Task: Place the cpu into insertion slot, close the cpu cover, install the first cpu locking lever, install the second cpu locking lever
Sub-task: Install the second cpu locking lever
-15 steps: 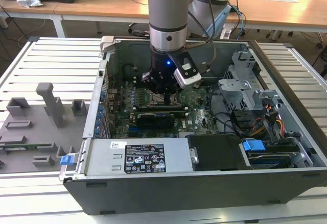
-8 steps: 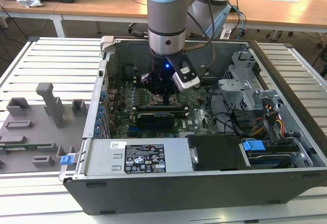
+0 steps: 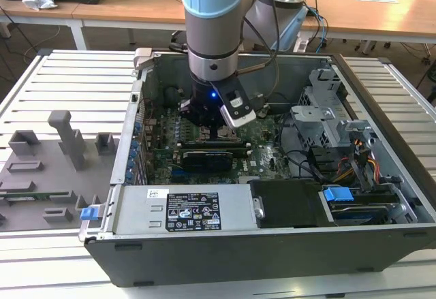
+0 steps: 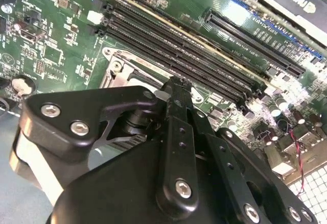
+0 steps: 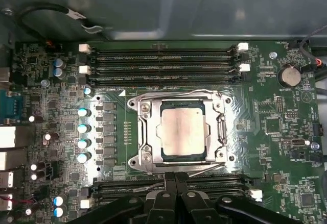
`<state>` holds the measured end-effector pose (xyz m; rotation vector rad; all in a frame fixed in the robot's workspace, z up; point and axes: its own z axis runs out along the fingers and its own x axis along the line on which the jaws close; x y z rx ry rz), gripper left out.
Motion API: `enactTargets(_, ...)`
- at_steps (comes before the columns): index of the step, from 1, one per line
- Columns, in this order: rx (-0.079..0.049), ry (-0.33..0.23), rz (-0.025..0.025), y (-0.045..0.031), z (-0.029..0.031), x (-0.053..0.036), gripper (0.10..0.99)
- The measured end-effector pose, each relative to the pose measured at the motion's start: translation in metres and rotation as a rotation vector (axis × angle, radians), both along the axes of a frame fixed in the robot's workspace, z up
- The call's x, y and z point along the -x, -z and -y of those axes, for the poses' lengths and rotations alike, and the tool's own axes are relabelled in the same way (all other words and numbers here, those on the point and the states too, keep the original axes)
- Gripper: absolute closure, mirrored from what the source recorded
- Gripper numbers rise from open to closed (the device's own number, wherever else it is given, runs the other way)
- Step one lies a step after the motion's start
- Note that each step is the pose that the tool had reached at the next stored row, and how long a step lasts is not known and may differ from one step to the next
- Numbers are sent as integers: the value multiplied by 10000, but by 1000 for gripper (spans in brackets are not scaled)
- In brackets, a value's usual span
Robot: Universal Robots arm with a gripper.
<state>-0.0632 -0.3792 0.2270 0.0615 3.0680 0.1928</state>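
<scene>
We are hovering our clenched, empty pincer [image 5: 175,179] just beside the slot [image 5: 144,132], where the chip [image 5: 183,130] is lying under the closed cover [image 5: 220,131]; drifting sideways, we are risking scraping the board [image 5: 276,127]

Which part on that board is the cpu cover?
In the first wrist view, find the green motherboard and the long black memory slots across it. Between those and a second slot bank sits the cpu cover, a silvery square frame lying flat around the pale cpu; some smaller parts nearby are shiny metal too.
</scene>
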Motion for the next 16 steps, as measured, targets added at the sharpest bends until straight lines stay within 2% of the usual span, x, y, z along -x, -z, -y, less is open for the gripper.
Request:
enactTargets(2, -129, 1, 0, 9, 27, 13, 980)
enactTargets(5, -502, 1, 0, 37, 109, 77, 980)
enactTargets(12, -958, 1, 0, 76, 219, 158, 980)
enactTargets(16, -1315, 0, 0, 94, 267, 212, 980)
